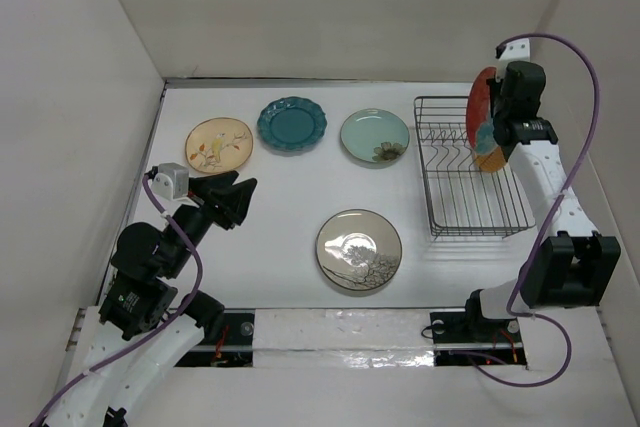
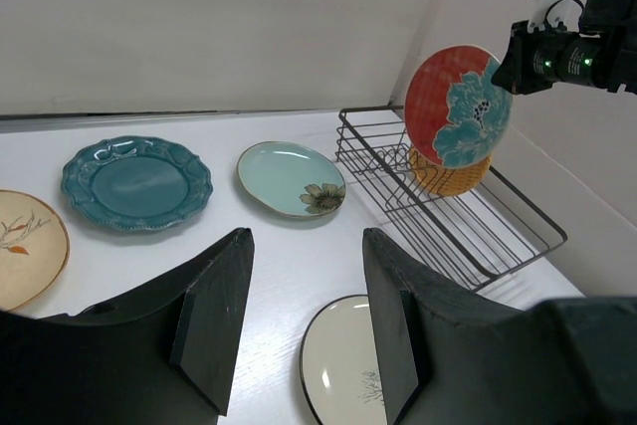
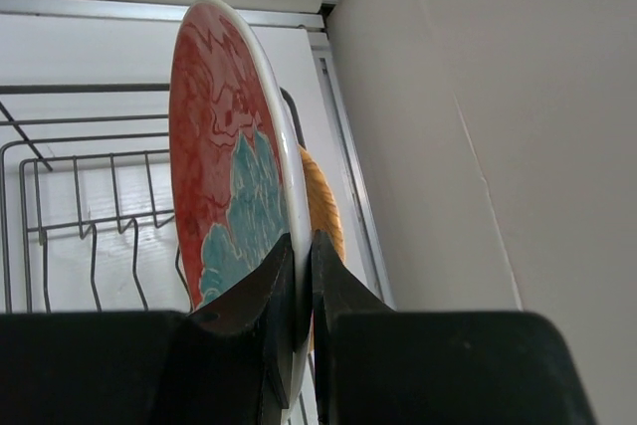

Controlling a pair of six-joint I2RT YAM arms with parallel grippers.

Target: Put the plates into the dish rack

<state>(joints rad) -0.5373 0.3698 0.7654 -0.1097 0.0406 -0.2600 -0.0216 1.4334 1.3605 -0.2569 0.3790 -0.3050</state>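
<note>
White tabletop (image 1: 290, 187), matte, fills centre of top view. Pale back wall (image 1: 340, 7) across upper frame. Left wall (image 1: 70, 127) slants down left side. Right wall (image 3: 498, 146) plain, faint seam. Glossy white strip (image 1: 340, 328) along lower edge.

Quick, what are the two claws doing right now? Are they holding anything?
Left claw: open, holding nothing.
Right claw: closed on the edge of the red plate, which stands upright.
</note>
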